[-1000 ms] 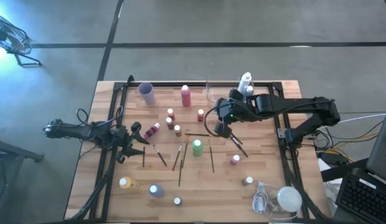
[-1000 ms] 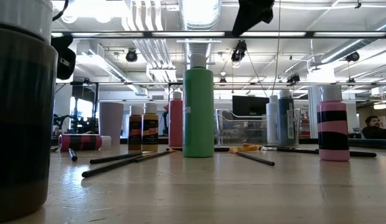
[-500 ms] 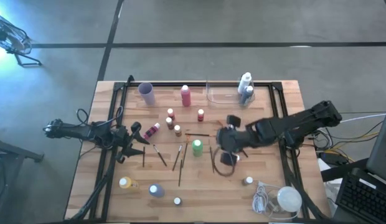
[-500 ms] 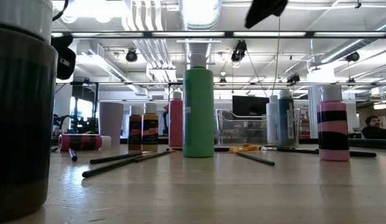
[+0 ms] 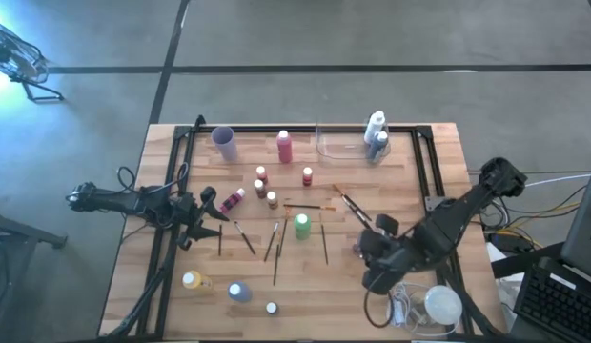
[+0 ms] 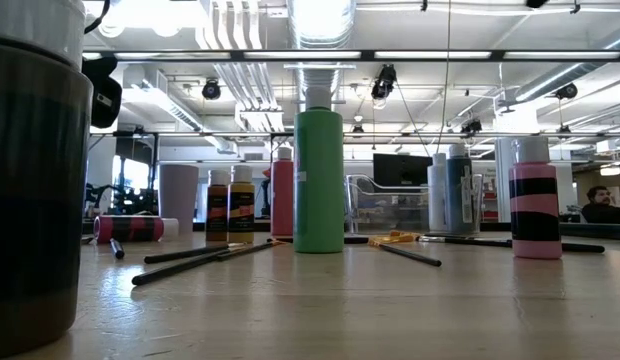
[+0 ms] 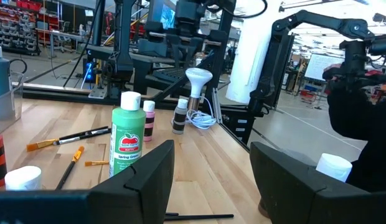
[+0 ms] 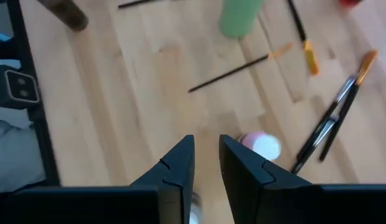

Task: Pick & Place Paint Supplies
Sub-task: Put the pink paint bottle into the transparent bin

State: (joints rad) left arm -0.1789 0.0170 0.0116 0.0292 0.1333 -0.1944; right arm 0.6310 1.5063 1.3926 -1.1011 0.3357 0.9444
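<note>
- The right gripper point(image 5: 372, 265) hangs over the near right part of the table point(image 5: 305, 286), above a pink bottle point(image 8: 263, 145). Its fingers point(image 8: 174, 173) stand close together with a narrow gap and nothing is between them.
- That pink bottle stands upright just beside two brushes point(image 8: 333, 121) that lie side by side.
- The left gripper point(image 5: 202, 211) waits at the table's left edge, its fingers point(image 7: 146, 174) spread wide and empty.
- A green bottle point(image 5: 302, 226) stands upright near the table's middle, with thin dark brushes point(image 5: 275, 240) scattered flat to its left and near side.
- One brush point(image 5: 324, 243) lies just right of the green bottle; two more point(image 5: 353, 207) lie crossed farther right.
- A pink bottle point(image 5: 233, 200) lies on its side near the left gripper.
- A tall red bottle point(image 5: 284, 146) stands at the far edge, right of a purple cup point(image 5: 224, 143).
- Small bottles point(image 5: 265, 185) stand in a loose group between the red bottle and the green one.
- A clear tray point(image 5: 338, 145) at the far right holds a white bottle point(image 5: 375, 124) and a blue bottle point(image 5: 381, 143), both upright.
- A yellow bottle point(image 5: 192, 280), a purple bottle point(image 5: 238, 291) and a small white-capped bottle point(image 5: 271, 308) stand along the near left side.
- A white lump with a cord point(image 5: 438, 305) sits at the near right corner.
</note>
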